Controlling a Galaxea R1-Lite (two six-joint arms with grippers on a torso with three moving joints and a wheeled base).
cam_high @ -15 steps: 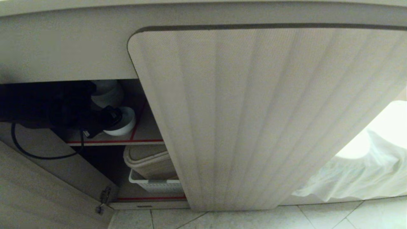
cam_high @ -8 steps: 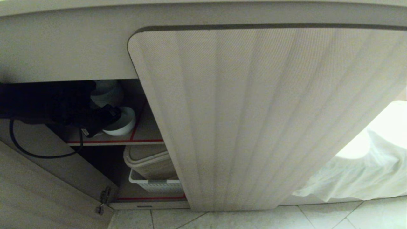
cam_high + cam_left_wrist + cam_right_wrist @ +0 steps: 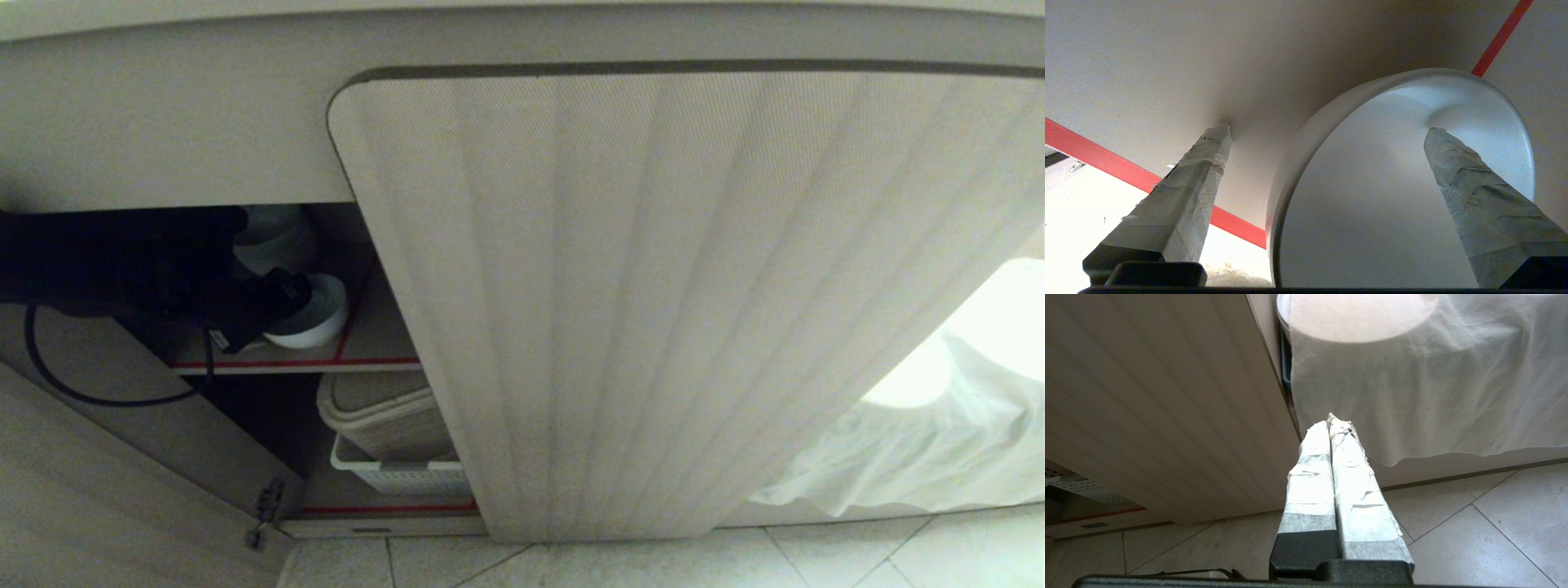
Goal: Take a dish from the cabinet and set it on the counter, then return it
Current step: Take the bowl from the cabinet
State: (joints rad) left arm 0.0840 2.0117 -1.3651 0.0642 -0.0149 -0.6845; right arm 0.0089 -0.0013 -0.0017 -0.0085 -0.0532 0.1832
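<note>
Since a second ago the left arm has stayed all but still inside the cabinet [image 3: 653,286], its gripper at the dish, while the camera and everything else hold as they were. In the head view, the left gripper [image 3: 282,306] reaches in from the left through the open left-hand bay and sits against the near side of the small white bowl [image 3: 318,314], which stands upright on the upper red-edged shelf [image 3: 294,363], with a further white dish [image 3: 273,237] behind it; on the level below sit a beige bin [image 3: 384,416] and a white basket [image 3: 400,474]. In the left wrist view, the fingers [image 3: 1180,196] stand wide apart and straddle the bowl's rim [image 3: 1298,143]: one finger is outside the wall, its tip at the shelf, the other inside the hollow, so the wall lies between them, ungripped. The bowl is plain, glossy, deep and round, so no axis matters; closing on the wall looks like the next need. In the right wrist view, the right gripper [image 3: 1331,424] hangs parked, fingers pressed together, near the floor tiles [image 3: 1453,539] and a white cloth [image 3: 1433,375], well away from the bowl.
</note>
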